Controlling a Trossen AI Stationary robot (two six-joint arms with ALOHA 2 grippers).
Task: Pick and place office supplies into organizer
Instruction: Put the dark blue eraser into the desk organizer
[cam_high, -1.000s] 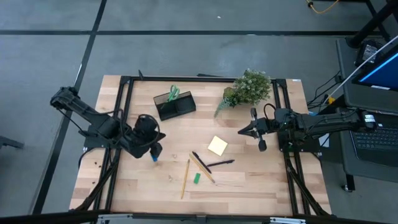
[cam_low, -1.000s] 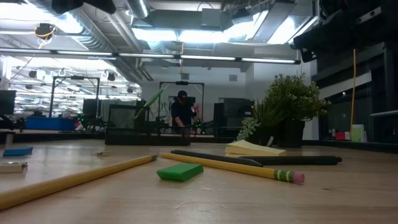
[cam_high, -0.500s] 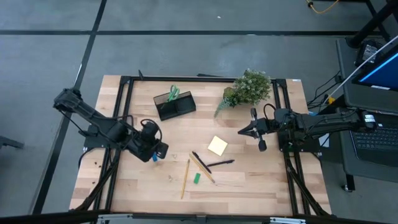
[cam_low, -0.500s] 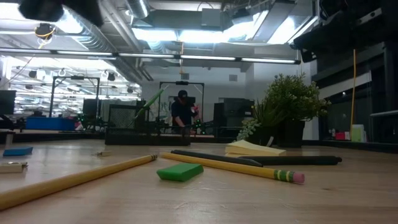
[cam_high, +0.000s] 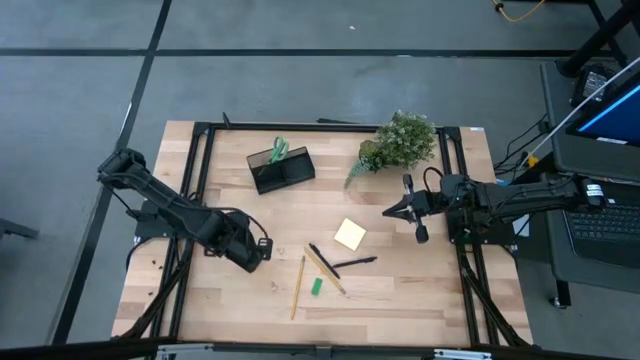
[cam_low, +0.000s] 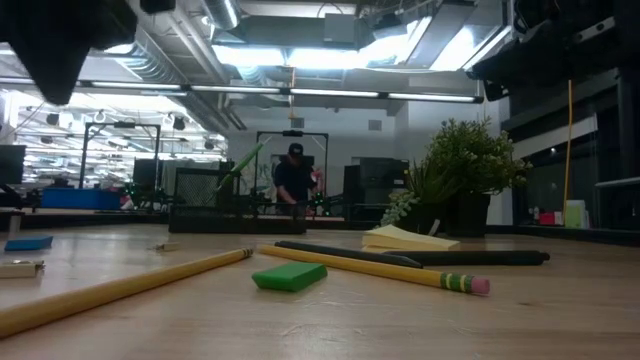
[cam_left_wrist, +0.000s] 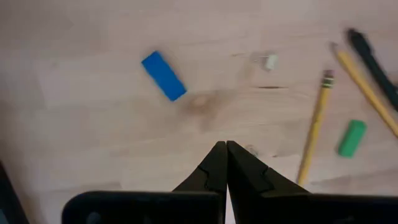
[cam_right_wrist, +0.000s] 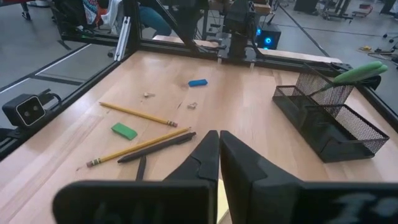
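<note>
My left gripper (cam_high: 258, 256) (cam_left_wrist: 225, 147) is shut and hovers over the table left of the pencils; the blue block (cam_left_wrist: 163, 75) (cam_low: 28, 242) lies flat just ahead of its tips, covered by the arm in the high view. The green block (cam_high: 316, 286), two yellow pencils (cam_high: 297, 286), two black pens (cam_high: 355, 263) and the sticky-note pad (cam_high: 350, 234) lie flat mid-table. The black mesh organizer (cam_high: 281, 168) (cam_right_wrist: 329, 121) stands toward the far edge, with the green-handled scissors (cam_high: 278, 150) upright in it. My right gripper (cam_high: 388, 212) (cam_right_wrist: 219, 134) is shut and waits right of the pad.
A leafy plant (cam_high: 400, 140) stands at the far right, near the right arm. Small pale scraps (cam_left_wrist: 269, 61) lie on the wood by the blue block. Black frame rails run along the table's left and right sides. A person (cam_low: 295, 180) stands in the room far behind.
My left gripper has moved down and a little toward the table's near and right edges, coming over the blue block; in the low view its dark bulk drops lower. The block and the other supplies have stayed where they were.
</note>
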